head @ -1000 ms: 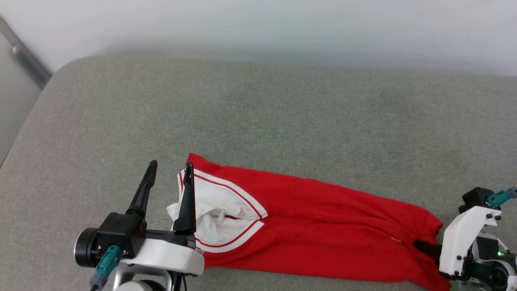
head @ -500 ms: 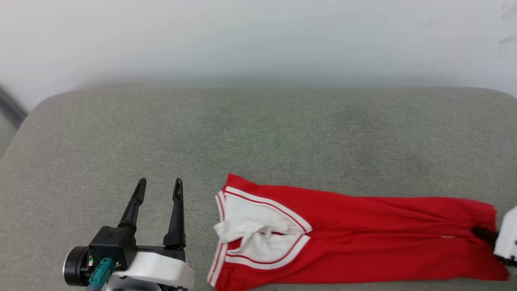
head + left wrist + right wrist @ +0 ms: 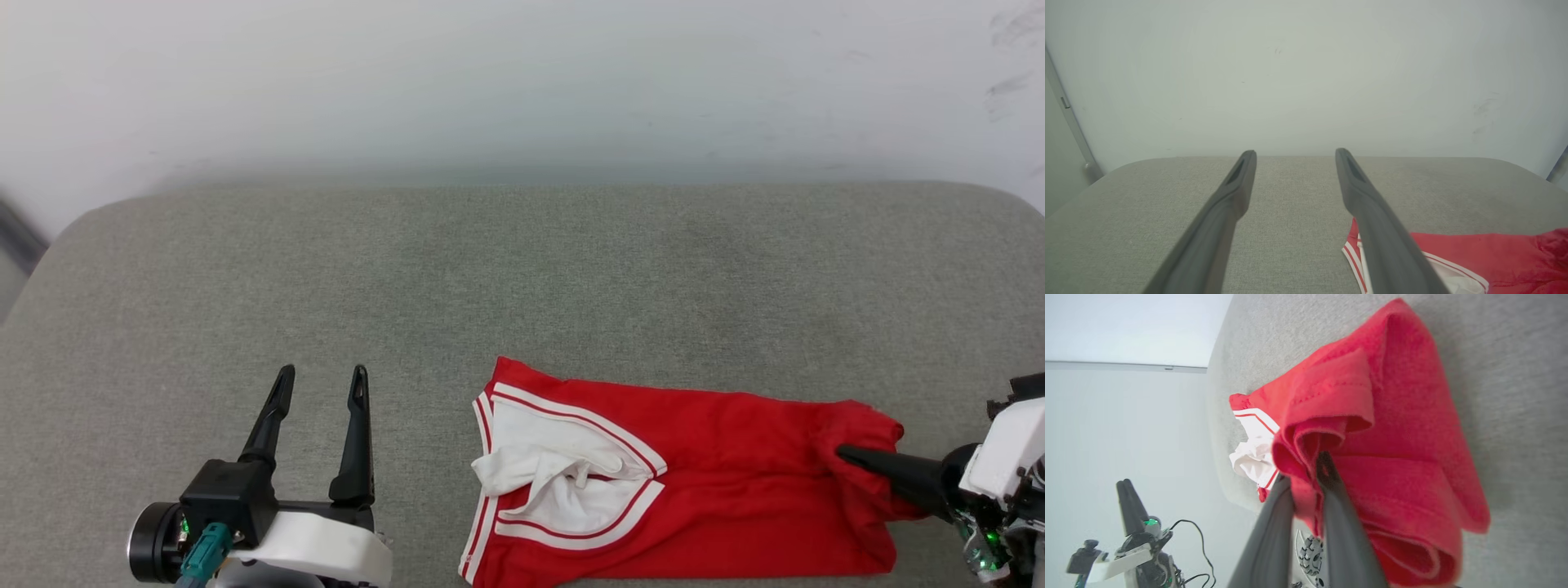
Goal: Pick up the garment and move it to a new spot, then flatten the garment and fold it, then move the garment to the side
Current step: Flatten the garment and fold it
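Note:
The garment (image 3: 718,482) is a red shirt lying lengthwise on the grey padded surface (image 3: 522,278), near its front edge. Its white sleeve with striped trim (image 3: 563,482) is crumpled at the left end. My right gripper (image 3: 845,452) is shut on the shirt's right end, which is lifted and bunched over itself. In the right wrist view, red fabric (image 3: 1404,437) is pinched between the right gripper's (image 3: 1306,469) fingers. My left gripper (image 3: 322,374) stands open and holds nothing, left of the sleeve and apart from it. In the left wrist view my left gripper (image 3: 1295,153) points at the wall, with the garment (image 3: 1494,253) at lower right.
A pale wall (image 3: 522,82) rises behind the padded surface, whose corners are rounded. A grey rail (image 3: 1069,122) runs down the wall at far left. The left arm's gripper (image 3: 1128,498) also appears at the lower left of the right wrist view.
The camera shifted early on. My left gripper, then over the white sleeve, now stands clear of it. My right gripper has carried the shirt's right end leftward, so the shirt lies shorter and bunched.

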